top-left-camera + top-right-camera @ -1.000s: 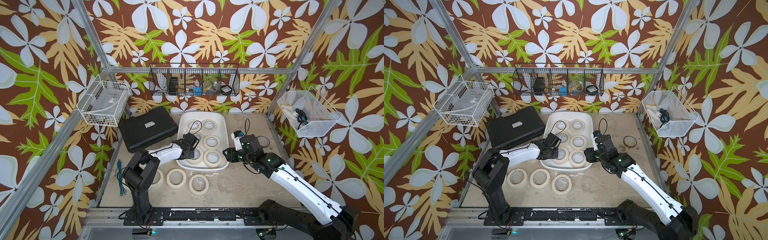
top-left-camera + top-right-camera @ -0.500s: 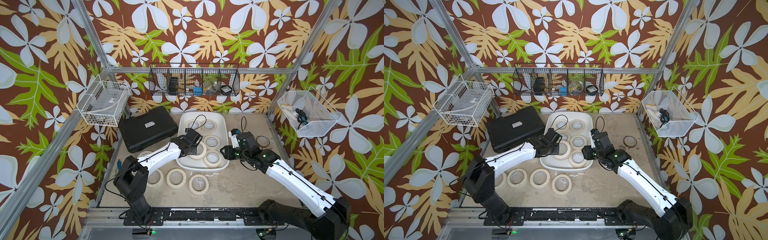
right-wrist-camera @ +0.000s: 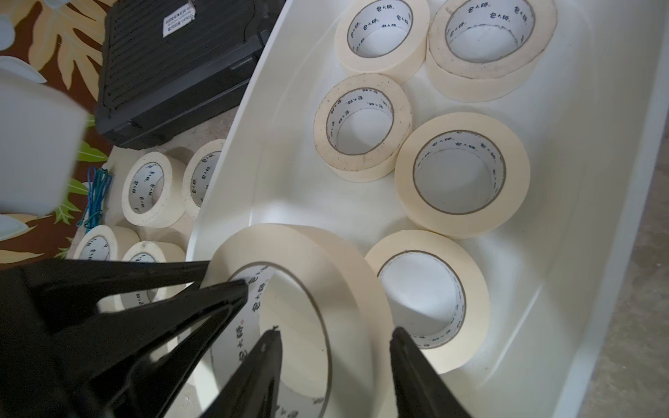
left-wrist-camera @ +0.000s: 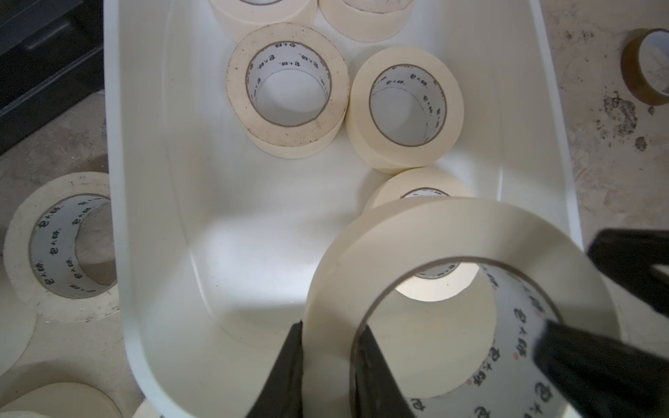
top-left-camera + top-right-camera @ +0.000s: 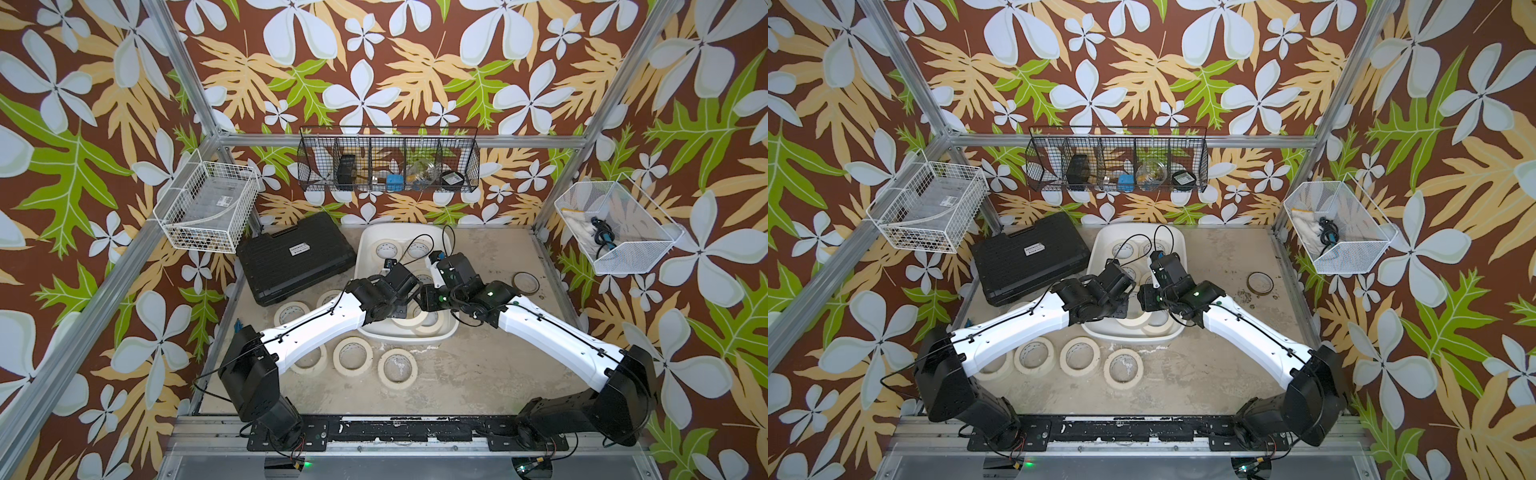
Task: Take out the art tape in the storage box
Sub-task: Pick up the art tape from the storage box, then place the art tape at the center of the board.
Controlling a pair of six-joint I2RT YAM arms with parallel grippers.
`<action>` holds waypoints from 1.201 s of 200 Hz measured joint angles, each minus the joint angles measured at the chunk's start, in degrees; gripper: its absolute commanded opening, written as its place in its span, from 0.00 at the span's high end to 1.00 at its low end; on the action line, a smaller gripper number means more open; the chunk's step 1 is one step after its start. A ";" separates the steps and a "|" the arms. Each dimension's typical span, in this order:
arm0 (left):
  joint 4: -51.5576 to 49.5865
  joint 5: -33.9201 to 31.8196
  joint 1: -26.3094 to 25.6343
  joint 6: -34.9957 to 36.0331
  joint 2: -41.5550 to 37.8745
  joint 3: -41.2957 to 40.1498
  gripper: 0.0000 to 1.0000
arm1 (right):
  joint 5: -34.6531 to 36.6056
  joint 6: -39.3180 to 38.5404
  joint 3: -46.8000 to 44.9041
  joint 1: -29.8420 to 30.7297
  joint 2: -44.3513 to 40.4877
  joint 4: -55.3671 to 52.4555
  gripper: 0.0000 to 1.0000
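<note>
The left gripper (image 4: pixel 330 325) is clamped on the wall of one art tape roll (image 4: pixel 434 231), one finger in the core, one outside, the ring being too wide to span. The right gripper (image 3: pixel 336 331) is set half apart astride the opposite wall, judged a handover. The roll is held tilted over the storage box (image 5: pixel 405 337), centre of a top view, where five other rolls (image 3: pixel 516 188) lie flat. The box's lower rim must be cleared; bare table (image 5: pixel 478 374) is left at lower right, laid-out rolls (image 5: pixel 336 356) at lower centre.
</note>
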 measured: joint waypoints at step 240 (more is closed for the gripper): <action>6.49 9.01 2.71 -0.42 -13.46 -5.03 0.48 | 8.48 -3.19 -9.14 1.09 -17.22 -14.19 0.94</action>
